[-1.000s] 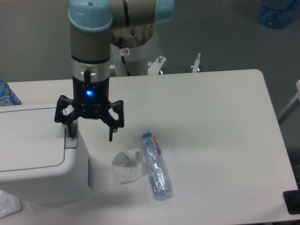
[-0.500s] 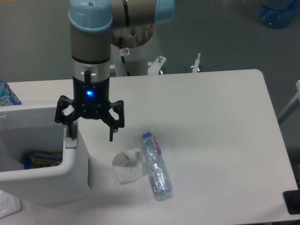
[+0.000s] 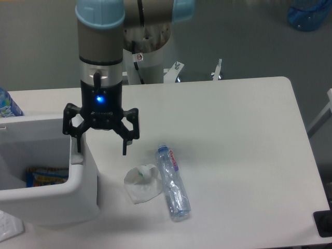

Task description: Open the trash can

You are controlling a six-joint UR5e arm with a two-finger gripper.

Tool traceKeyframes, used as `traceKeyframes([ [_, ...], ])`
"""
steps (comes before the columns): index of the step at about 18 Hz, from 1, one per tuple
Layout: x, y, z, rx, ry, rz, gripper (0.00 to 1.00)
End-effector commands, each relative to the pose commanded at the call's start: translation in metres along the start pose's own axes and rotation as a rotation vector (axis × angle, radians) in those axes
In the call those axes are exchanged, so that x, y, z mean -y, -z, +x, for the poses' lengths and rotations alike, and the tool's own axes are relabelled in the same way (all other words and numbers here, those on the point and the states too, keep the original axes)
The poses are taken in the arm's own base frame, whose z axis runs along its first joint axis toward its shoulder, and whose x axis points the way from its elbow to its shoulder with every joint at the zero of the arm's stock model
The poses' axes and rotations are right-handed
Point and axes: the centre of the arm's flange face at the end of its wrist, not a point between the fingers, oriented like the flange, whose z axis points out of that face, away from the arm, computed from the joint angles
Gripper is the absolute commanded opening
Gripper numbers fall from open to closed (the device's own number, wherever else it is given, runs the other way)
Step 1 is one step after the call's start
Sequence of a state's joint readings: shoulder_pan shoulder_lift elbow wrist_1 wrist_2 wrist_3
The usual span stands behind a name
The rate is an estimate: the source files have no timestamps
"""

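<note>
The trash can [image 3: 78, 192] is a large boxy white bin at the left edge of the table. Its top stands open and I see coloured packaging [image 3: 46, 175] inside; the lid panel is out of view. My gripper [image 3: 101, 150] hangs over the can's right rim with its fingers spread wide and nothing between them. The left fingertip [image 3: 78, 149] sits at the small tab on the rim [image 3: 77, 158]; the right fingertip [image 3: 124, 149] is in the air beside the can.
A crumpled white paper [image 3: 141, 182] and a clear plastic bottle [image 3: 173, 182] lie just right of the can. A blue-labelled bottle [image 3: 7, 105] shows at the far left edge. The table's right edge runs near x 600.
One second ago the lid lay flat and shut; half a second ago and now the can is open. The gripper has barely moved.
</note>
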State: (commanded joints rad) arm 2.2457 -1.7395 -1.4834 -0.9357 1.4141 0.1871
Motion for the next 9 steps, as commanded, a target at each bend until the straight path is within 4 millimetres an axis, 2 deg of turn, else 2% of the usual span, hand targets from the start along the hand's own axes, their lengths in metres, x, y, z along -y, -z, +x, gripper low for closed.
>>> traceKeyframes([
  [4, -0.003, 0.002, -0.038, 0.13, 0.013, -0.036, 1.0],
  [9, -0.014, 0.001, -0.078, 0.19, -0.086, -0.117, 1.0],
])
